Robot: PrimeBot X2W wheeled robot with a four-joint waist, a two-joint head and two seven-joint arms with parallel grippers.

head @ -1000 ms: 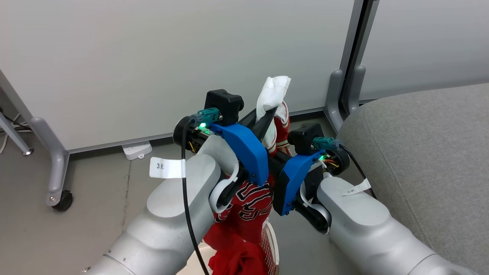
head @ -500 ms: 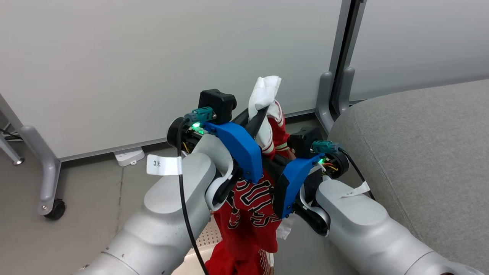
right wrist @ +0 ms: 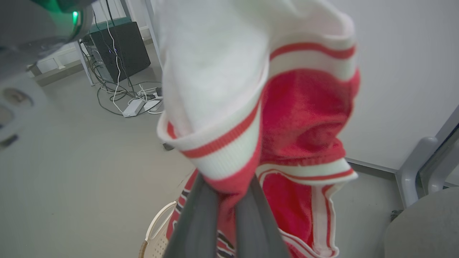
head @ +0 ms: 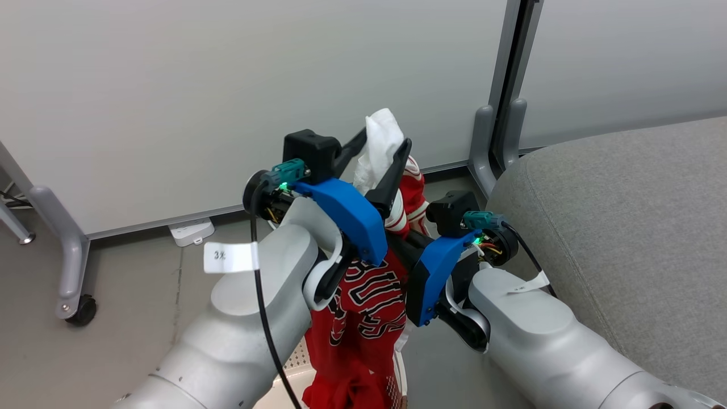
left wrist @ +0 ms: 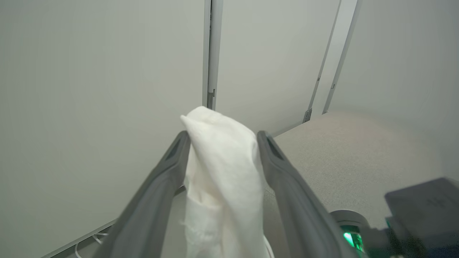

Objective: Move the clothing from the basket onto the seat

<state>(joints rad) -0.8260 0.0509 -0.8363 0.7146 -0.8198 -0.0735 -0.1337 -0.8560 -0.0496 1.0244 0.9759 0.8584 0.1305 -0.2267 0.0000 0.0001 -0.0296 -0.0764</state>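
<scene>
Clothing (head: 363, 309) hangs in the air above the basket (head: 296, 357), left of the seat (head: 625, 216). I see right gripper (right wrist: 226, 182) clamped tight on red fabric (right wrist: 304, 107); left gripper (head: 385, 138) gapes wide, a white fold (left wrist: 222, 161) upright between its fingers (left wrist: 283, 179).

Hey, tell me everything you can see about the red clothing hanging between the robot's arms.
The clothing is soft red sportswear with white panels, red-and-white striped trim and black-and-white lettering. It hangs bunched and crumpled over the basket. The right gripper is shut on a red fold below a striped band; a white part stands up between the open fingers of the left gripper, against both.
</scene>
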